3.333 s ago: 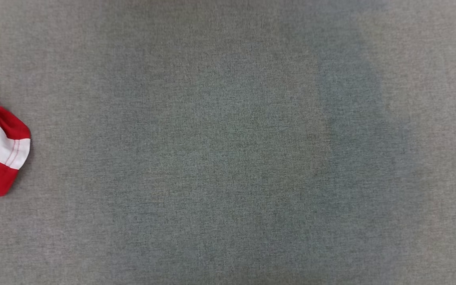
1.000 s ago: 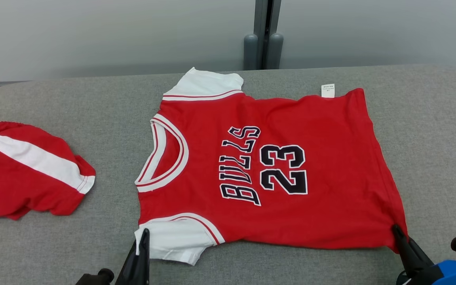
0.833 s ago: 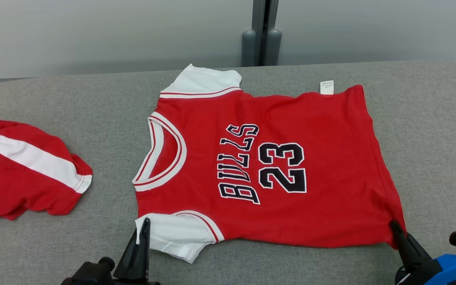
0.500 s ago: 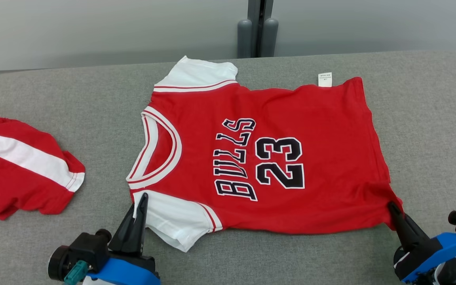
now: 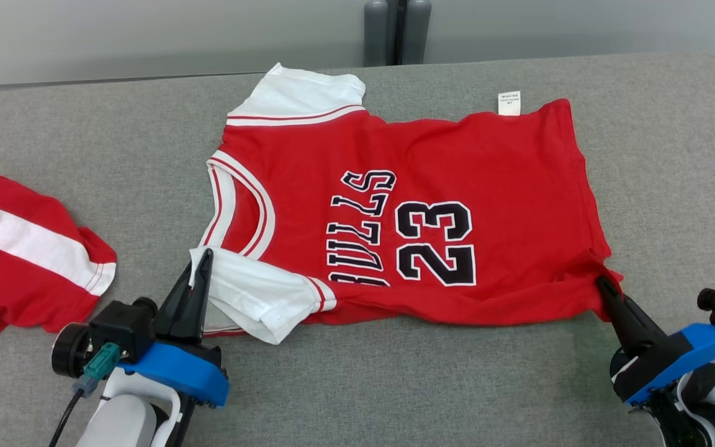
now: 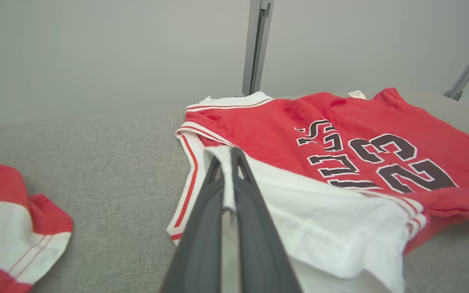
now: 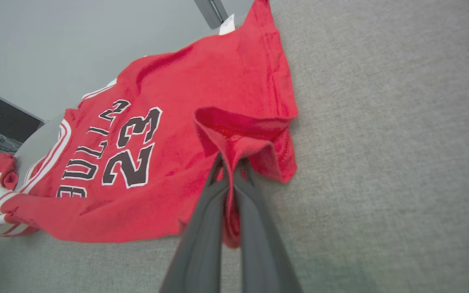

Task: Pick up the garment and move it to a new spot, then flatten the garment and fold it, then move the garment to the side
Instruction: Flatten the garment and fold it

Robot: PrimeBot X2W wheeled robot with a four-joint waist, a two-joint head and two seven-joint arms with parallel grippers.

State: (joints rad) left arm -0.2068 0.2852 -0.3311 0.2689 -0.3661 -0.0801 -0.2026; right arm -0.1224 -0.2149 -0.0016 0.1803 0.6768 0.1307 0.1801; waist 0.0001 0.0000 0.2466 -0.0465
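A red jersey (image 5: 432, 155) with white sleeves and "BULLS 23" lettering lies face up on the grey table (image 5: 668, 155), neck to the left. My left gripper (image 5: 201, 259) is shut on the near white sleeve (image 5: 252, 292), lifted and folded onto the chest. The left wrist view shows white cloth (image 6: 340, 228) pinched between the left gripper (image 6: 227, 156). My right gripper (image 5: 599, 282) is shut on the near hem corner, raised off the table. In the right wrist view, red cloth (image 7: 242, 134) bunches over the right gripper (image 7: 230, 162).
A second red garment with a white stripe (image 5: 16, 254) lies crumpled at the table's left edge. A grey post (image 5: 398, 31) stands behind the table against a pale wall. Bare grey table lies to the right of the jersey and along the near edge.
The head camera has tilted up, then slightly down. Both grippers have carried the jersey's near edge up and away, so the near sleeve and hem now fold over onto the body.
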